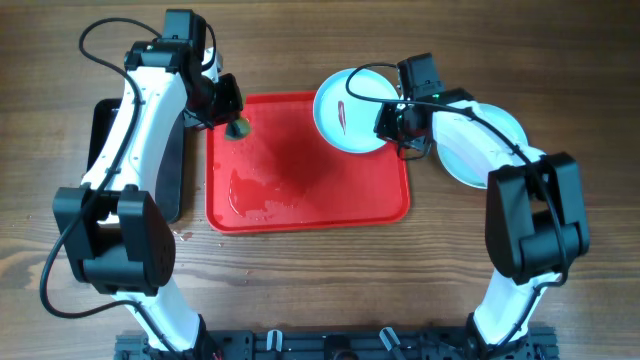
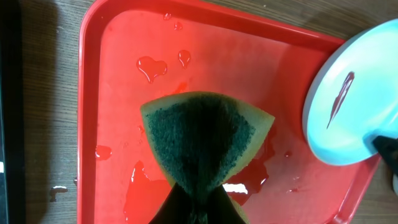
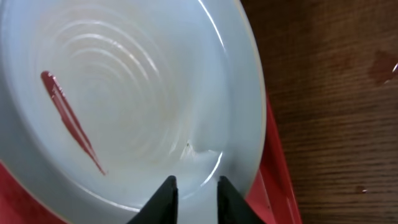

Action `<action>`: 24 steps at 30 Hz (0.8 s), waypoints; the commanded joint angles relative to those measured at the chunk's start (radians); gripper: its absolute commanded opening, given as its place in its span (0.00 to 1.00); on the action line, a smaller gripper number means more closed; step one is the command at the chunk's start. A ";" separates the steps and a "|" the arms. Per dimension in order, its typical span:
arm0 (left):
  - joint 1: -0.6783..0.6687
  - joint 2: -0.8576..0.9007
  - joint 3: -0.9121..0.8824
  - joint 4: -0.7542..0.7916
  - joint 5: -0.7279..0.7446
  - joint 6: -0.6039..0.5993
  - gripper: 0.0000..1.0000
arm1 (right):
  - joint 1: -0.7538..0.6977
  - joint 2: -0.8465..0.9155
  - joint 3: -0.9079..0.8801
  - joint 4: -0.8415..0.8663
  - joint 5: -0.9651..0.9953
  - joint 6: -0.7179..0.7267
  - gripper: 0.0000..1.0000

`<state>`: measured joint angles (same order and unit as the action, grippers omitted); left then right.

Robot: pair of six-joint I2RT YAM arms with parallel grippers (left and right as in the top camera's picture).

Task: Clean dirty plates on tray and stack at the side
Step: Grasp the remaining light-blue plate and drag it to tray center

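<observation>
The red tray (image 1: 300, 205) lies mid-table, wet with water drops; it also shows in the left wrist view (image 2: 249, 56) and the right wrist view (image 3: 273, 180). A pale turquoise plate (image 1: 350, 112) with a dark red smear sits over the tray's back right corner, overhanging its rim (image 2: 354, 106) (image 3: 124, 93). My right gripper (image 1: 388, 120) (image 3: 194, 190) is at the plate's near rim, fingers narrowly apart, with only plate surface between them. My left gripper (image 1: 230, 115) (image 2: 199, 208) is shut on a green-and-yellow sponge (image 1: 238, 128) (image 2: 199, 137) above the tray's back left part.
Pale plate surface (image 1: 462, 165) lies on the table right of the tray, partly under my right arm; I cannot tell how many plates are there. A black tray (image 1: 100, 130) (image 2: 9, 93) lies left of the red tray under my left arm.
</observation>
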<state>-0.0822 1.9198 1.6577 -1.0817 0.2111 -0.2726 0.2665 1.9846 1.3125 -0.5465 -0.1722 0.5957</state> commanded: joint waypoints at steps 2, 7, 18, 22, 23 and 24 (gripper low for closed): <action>-0.001 -0.001 -0.004 0.000 0.017 -0.008 0.04 | 0.036 0.042 0.004 -0.056 0.042 0.014 0.17; -0.001 -0.001 -0.004 0.000 0.016 -0.008 0.04 | 0.127 0.040 0.004 -0.175 -0.055 0.008 0.10; -0.001 -0.001 -0.005 0.000 0.017 -0.008 0.04 | 0.195 -0.128 0.079 -0.334 -0.026 -0.104 0.11; -0.001 -0.001 -0.004 0.000 0.016 -0.008 0.04 | 0.102 -0.201 0.086 -0.291 0.202 -0.223 0.38; -0.001 -0.001 -0.005 0.000 0.016 -0.008 0.04 | 0.079 -0.187 0.086 -0.273 0.204 -0.287 0.38; -0.001 -0.001 -0.004 0.000 0.016 -0.008 0.04 | 0.059 -0.167 0.086 -0.258 0.205 -0.338 0.38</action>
<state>-0.0822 1.9198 1.6577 -1.0813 0.2111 -0.2726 0.3660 1.7847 1.3911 -0.8227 -0.0513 0.4107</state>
